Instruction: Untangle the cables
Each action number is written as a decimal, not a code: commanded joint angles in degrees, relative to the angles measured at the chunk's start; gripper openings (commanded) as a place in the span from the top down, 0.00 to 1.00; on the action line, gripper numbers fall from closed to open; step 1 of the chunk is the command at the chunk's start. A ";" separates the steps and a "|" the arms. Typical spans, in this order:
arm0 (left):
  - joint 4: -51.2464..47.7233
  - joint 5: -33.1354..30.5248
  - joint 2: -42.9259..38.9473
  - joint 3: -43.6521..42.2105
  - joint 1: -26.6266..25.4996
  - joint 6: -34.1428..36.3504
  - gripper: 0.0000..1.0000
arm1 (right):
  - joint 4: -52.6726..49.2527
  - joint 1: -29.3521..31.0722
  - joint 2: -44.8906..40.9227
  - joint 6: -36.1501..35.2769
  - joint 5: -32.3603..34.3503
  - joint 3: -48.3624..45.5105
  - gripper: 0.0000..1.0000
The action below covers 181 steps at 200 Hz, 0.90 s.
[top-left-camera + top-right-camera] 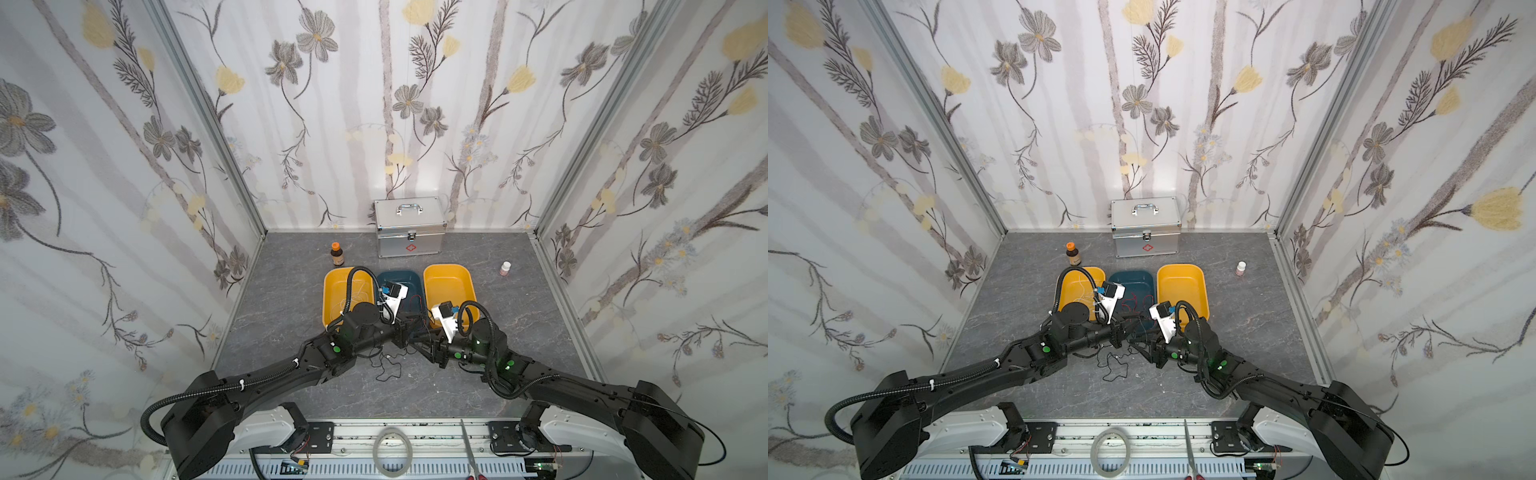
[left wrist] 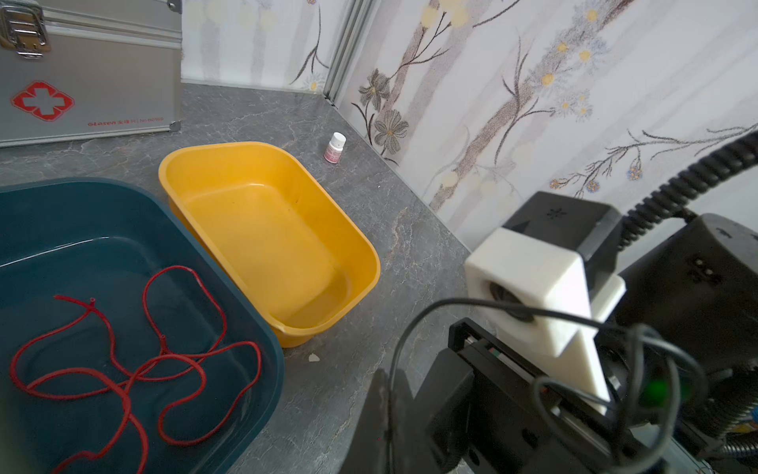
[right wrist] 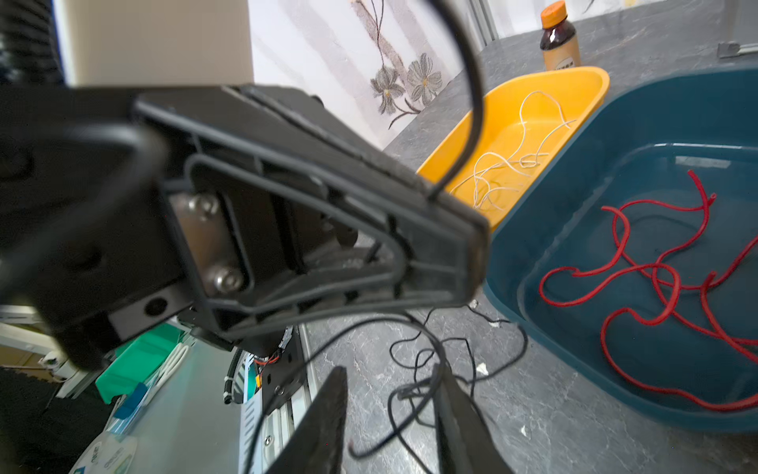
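A thin black cable (image 1: 386, 365) lies in loose loops on the grey table in front of the trays and rises to both grippers. My left gripper (image 2: 385, 410) is shut on the black cable (image 2: 459, 301), which arcs up from its tips. Facing it, my right gripper (image 3: 389, 394) is open, and black strands (image 3: 414, 357) cross the gap and hang against one finger (image 3: 455, 410). In both top views the two grippers (image 1: 409, 328) (image 1: 419, 341) meet tip to tip above the table. A red cable (image 2: 123, 369) lies coiled in the blue tray (image 1: 409, 276). A white cable (image 3: 504, 164) rests in the left yellow tray (image 1: 332, 286).
A second yellow tray (image 1: 449, 282) stands right of the blue one. Behind the trays are a metal first-aid case (image 1: 409, 228), a brown bottle (image 1: 337, 254) and a small white bottle (image 1: 505, 268). A tape ring (image 1: 392, 451) and scissors (image 1: 469, 453) lie on the front rail.
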 commanded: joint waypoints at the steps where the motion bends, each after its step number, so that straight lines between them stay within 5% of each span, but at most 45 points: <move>1: 1.80 1.13 0.13 0.01 -0.02 -1.55 1.00 | 4.14 0.18 1.69 -3.19 0.96 1.97 0.63; 66: 2.92 -0.92 -1.25 -0.76 -0.06 -3.94 1.00 | 11.57 0.36 8.56 -4.48 1.42 3.38 0.65; 142: 3.46 -4.36 -2.86 -2.35 0.05 -6.08 1.00 | 17.42 0.53 9.60 -3.31 0.86 1.80 0.89; 181: 4.03 -5.63 -3.42 -2.63 0.01 -7.47 1.00 | 17.02 1.05 10.88 -3.71 1.38 2.06 0.75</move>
